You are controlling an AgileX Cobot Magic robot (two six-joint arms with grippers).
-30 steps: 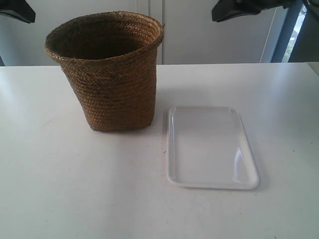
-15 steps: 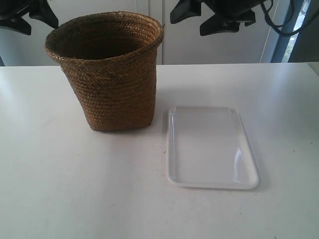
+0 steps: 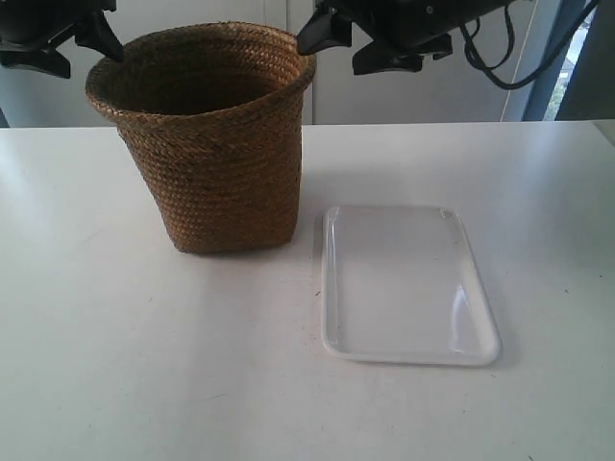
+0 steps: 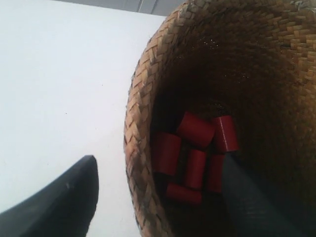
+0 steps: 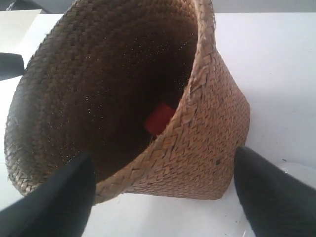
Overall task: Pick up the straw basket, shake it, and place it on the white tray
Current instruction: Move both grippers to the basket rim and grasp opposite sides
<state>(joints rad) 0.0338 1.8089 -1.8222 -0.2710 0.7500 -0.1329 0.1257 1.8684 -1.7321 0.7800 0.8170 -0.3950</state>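
The straw basket point(image 3: 209, 144) stands upright on the white table, just left of the white tray point(image 3: 408, 286), which lies flat with nothing on it. In the left wrist view my left gripper point(image 4: 159, 170) is open and straddles the basket's rim point(image 4: 136, 148), with one finger point(image 4: 59, 202) outside and the other inside. Several red cylinders point(image 4: 195, 148) lie on the basket's bottom. My right gripper point(image 5: 164, 155) is open too, astride the rim point(image 5: 163, 143). In the exterior view the two grippers point(image 3: 82, 48) point(image 3: 338, 50) hang at opposite sides of the rim.
The white table point(image 3: 144, 365) runs to a pale wall behind. Black cables point(image 3: 500, 58) hang from the arm at the exterior view's right. A window edge point(image 3: 567, 67) shows at the far right.
Both arms have come down and inward from the top corners of the exterior view to the basket's rim. The basket and the tray have not moved.
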